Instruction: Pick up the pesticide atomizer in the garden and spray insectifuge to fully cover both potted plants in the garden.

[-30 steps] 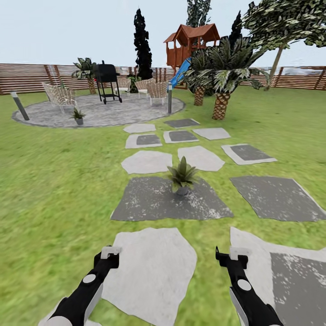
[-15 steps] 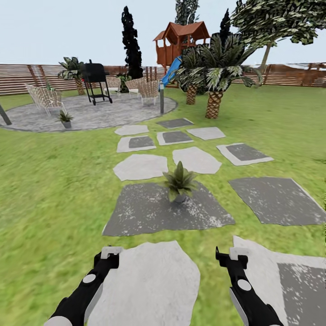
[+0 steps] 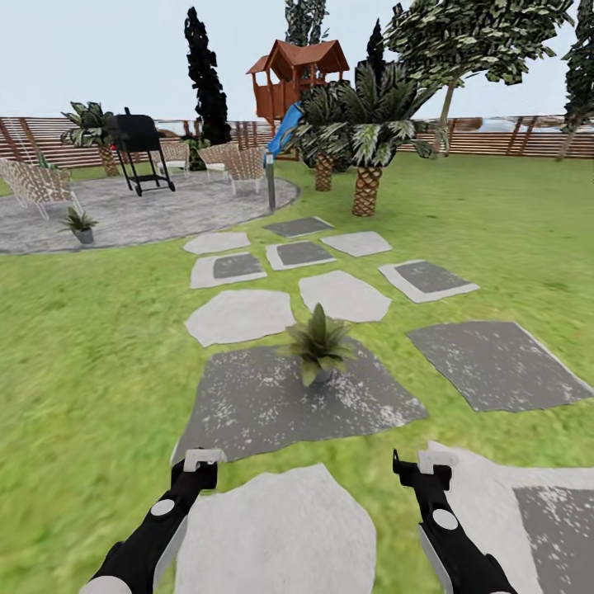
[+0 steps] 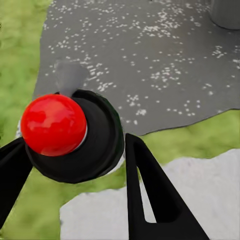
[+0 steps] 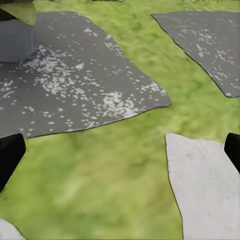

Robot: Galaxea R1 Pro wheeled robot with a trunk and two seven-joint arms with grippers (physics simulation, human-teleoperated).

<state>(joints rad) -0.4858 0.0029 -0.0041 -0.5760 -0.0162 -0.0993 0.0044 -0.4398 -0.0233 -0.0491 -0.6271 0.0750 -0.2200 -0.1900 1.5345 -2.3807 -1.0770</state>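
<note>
While lawn lies open, potted plant ahead.

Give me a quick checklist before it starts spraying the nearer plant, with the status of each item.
1. Atomizer in hand: ok. The pesticide atomizer, red top showing, sits between the left claw fingers.
2. Right claw free: ok, open and holding nothing.
3. Nearer potted plant in view: ok, straight ahead on the dark stepping stone.
4. Close enough to spray: cannot tell; grass still lies between the claws and that stone.
5. Nozzle aimed at the plant: cannot tell.
6. Second potted plant located: ok, on the round patio far to the left.
</note>
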